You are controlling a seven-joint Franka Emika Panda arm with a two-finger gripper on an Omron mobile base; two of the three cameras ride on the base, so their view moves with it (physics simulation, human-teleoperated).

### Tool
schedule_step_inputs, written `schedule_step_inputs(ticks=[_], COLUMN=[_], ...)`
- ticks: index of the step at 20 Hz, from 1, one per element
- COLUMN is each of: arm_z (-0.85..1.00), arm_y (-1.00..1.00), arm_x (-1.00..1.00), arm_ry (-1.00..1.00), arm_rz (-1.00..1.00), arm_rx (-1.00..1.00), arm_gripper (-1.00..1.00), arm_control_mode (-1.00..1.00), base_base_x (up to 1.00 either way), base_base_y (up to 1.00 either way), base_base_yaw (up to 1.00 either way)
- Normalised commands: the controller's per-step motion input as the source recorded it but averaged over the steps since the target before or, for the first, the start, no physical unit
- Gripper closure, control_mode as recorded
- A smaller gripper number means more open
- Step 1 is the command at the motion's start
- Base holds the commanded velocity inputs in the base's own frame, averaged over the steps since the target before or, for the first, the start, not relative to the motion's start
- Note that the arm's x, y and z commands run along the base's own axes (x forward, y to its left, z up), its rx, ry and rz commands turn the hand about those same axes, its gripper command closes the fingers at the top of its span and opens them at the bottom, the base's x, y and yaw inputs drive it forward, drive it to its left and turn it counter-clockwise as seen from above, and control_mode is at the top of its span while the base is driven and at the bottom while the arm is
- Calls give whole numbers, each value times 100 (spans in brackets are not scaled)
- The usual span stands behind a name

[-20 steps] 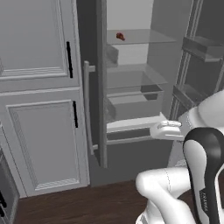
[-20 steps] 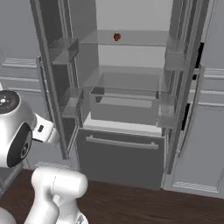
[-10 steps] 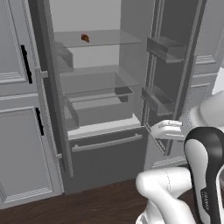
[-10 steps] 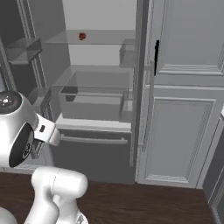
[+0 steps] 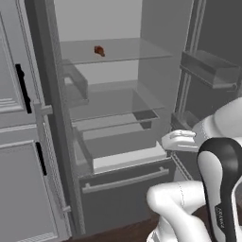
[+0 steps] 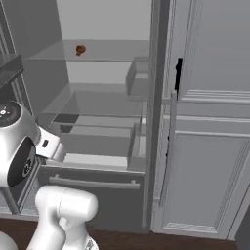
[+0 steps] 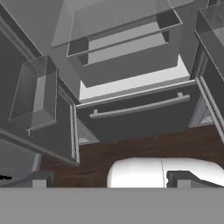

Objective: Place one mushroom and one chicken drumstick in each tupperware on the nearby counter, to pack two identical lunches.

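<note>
Grey fridge (image 5: 118,189), reddish-brown food item (image 5: 99,50) on its shelf, dark brown wooden floor (image 7: 131,148).

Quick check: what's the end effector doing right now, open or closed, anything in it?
End effector: open, holding nothing, pointed at the lower part of the open fridge.

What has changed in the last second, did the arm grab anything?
No grab. The base swung, so both base views slid across the open fridge: that is the cameras moving, not the things. The small brown item sits on the top glass shelf as before. The tool stays open and empty.
</note>
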Motion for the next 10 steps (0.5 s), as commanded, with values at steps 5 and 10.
schedule_step_inputs(ticks=[5,10], arm_z=[0,0], arm_y=[0,0], arm_x=[0,0], arm_ry=[0,0], arm_rz=[0,0], arm_rx=[0,0], arm_gripper=[-100,-100], arm_control_mode=[100,100], base_base_x=[97,87], base_base_y=[5,1], base_base_yaw=[-1,0])
